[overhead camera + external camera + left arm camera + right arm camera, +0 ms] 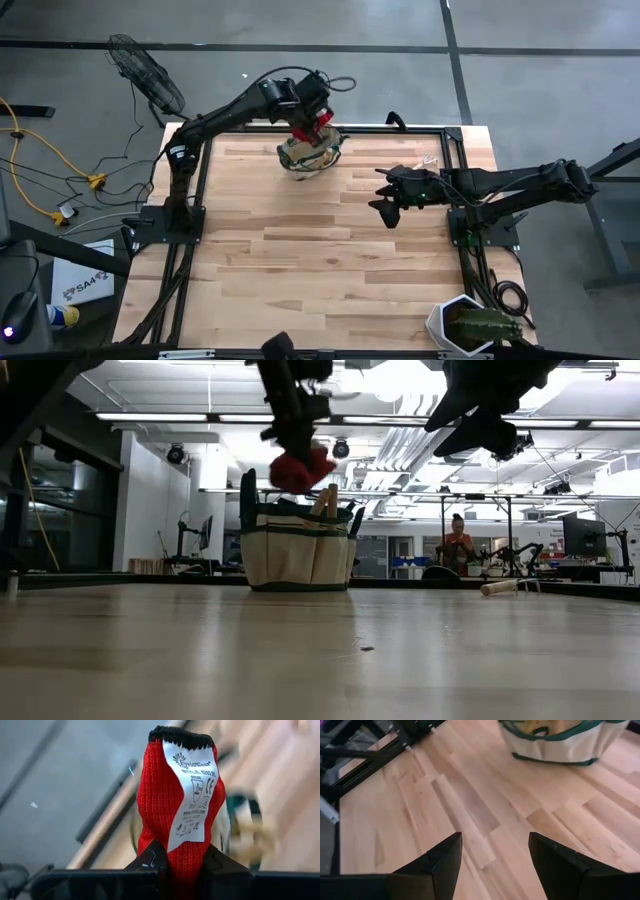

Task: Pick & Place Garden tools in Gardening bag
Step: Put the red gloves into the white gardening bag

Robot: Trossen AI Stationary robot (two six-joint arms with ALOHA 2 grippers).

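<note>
We hold the red glove (175, 810) pinched in our left gripper (175, 865) above the gardening bag (297, 552). Our right gripper (495, 860) hangs wide and empty to the right. Released off-centre, the glove could snag on the rim and slide outside.

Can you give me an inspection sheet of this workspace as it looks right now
Surface: wooden table, mostly bare.
Job's things: gardening bag upright at far edge, wooden handles poking out; red glove above it; one wooden-handled tool lying apart.
Clutter: potted plant at near right corner.
Claws: left claw shut on the glove over the bag; right claw open, empty, above the table.
Cables: yellow cord on floor.
Surroundings: fan; person in background.
</note>
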